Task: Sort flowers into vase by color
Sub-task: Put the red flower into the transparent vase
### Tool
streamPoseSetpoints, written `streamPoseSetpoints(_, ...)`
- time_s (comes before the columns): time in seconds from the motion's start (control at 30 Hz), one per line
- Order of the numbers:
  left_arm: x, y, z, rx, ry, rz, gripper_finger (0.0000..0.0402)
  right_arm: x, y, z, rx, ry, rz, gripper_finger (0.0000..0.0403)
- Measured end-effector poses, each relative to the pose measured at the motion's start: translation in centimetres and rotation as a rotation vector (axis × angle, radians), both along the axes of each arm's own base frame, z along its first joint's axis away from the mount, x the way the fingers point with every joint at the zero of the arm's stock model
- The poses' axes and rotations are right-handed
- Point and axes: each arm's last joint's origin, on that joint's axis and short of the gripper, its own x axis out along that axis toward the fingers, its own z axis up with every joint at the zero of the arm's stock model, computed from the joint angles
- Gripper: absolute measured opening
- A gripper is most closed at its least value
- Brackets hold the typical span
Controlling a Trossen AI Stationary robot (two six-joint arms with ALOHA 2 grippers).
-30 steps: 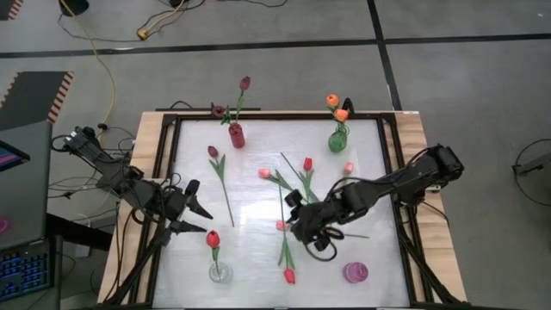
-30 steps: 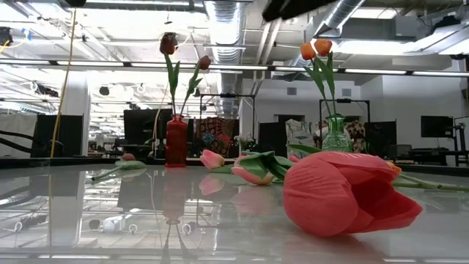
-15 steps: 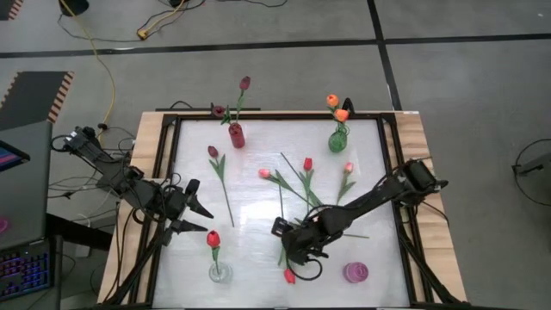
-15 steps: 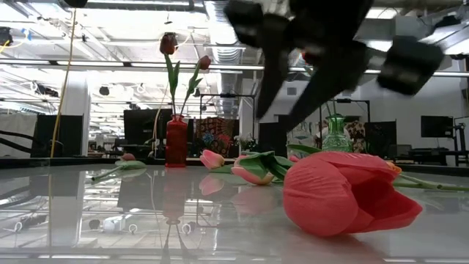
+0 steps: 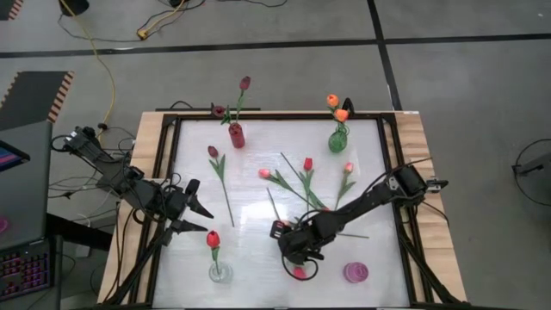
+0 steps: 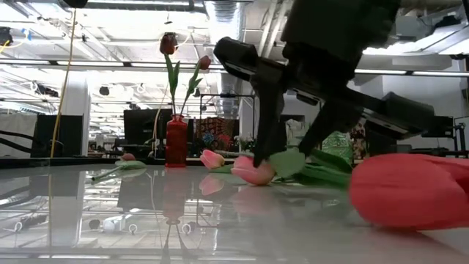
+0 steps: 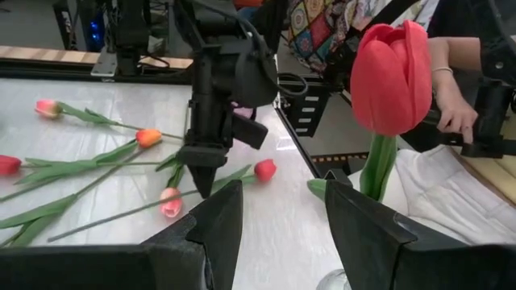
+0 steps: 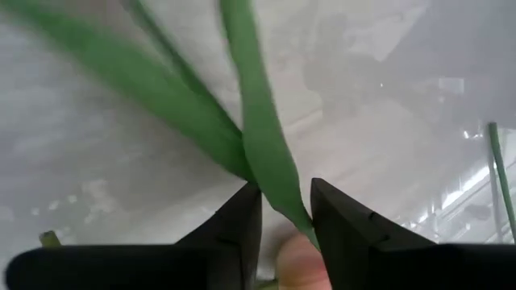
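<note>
Loose flowers (image 5: pixel 297 179) lie across the middle of the table (image 5: pixel 250 258); others stand in vases — a red vase (image 5: pixel 236 135) and a green vase (image 5: pixel 338 139) at the far edge, a clear vase (image 5: pixel 219 272) near the front. The right gripper (image 5: pixel 291 248) is down among the stems, its fingers (image 8: pixel 234 217) parted around a green leaf (image 8: pixel 256 157) beside a pink tulip (image 6: pixel 253 169) — not yet clamped. The left gripper (image 5: pixel 196 217) hovers released at the table's left side, near the clear vase.
</note>
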Motion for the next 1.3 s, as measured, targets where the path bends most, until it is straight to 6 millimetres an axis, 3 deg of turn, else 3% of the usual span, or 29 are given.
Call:
streamPoseSetpoints(0.43, 0.0, 0.0, 0.0, 0.0, 0.0, 0.0, 0.0164, 0.2, -0.2, 0.3, 0.01, -0.008, -0.021, 0.0035)
streamPoseSetpoints(0.83, 0.0, 0.1, 0.0, 0.02, -0.011, 0.042, 0.0164, 2.9, -0.8, 4.3, 0.138, -0.137, -0.172, 0.0045)
streamPoseSetpoints(1.17, 0.1, 0.5, 0.1, 0.147, -0.057, 0.157, 0.0164, 5.7, -4.0, 8.0, 0.208, -0.281, -0.275, 0.0041)
streamPoseSetpoints(1.3, 0.2, 0.9, 0.1, 0.248, -0.084, 0.25, 0.0164, 7.0, -5.9, 9.5, 0.324, -0.383, -0.414, 0.0041)
